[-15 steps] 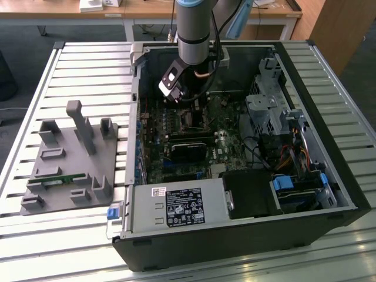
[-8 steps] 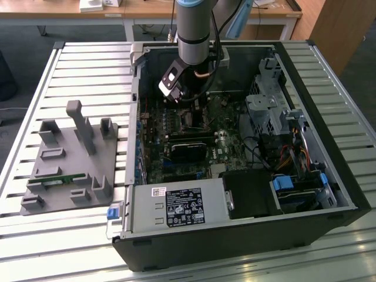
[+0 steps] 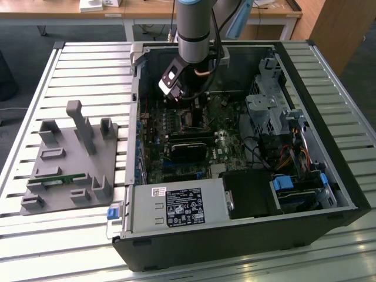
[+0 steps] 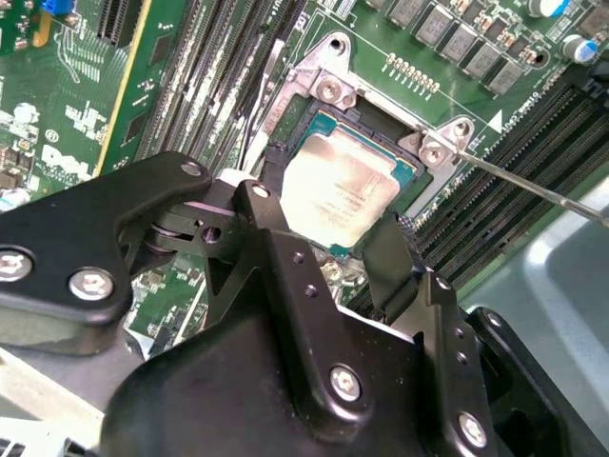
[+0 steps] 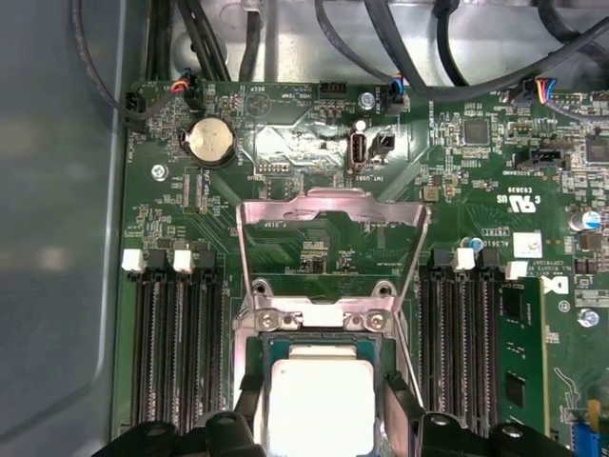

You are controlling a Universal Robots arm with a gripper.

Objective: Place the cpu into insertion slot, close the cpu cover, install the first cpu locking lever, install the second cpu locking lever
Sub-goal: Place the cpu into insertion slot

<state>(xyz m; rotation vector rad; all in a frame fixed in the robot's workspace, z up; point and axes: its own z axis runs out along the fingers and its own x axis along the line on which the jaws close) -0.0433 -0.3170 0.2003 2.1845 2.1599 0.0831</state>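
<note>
Silver-grey, the cpu [image 4: 343, 186] lies in the insertion slot [image 4: 297, 129] under the end effector [image 4: 331, 211], clamped or released I cannot tell. Best keep it flat and corners square while the cpu cover [image 5: 328, 203] stands open.

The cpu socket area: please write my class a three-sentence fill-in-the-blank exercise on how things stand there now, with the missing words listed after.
1. The silver-topped ___ lies in the insertion slot, with the gripper right at it.
2. The cpu cover is not closed but ___.
3. In the first wrist view, a round, coin-shaped ___ sits on the green board beyond the cover.

Missing words: cpu; open; battery.
</note>
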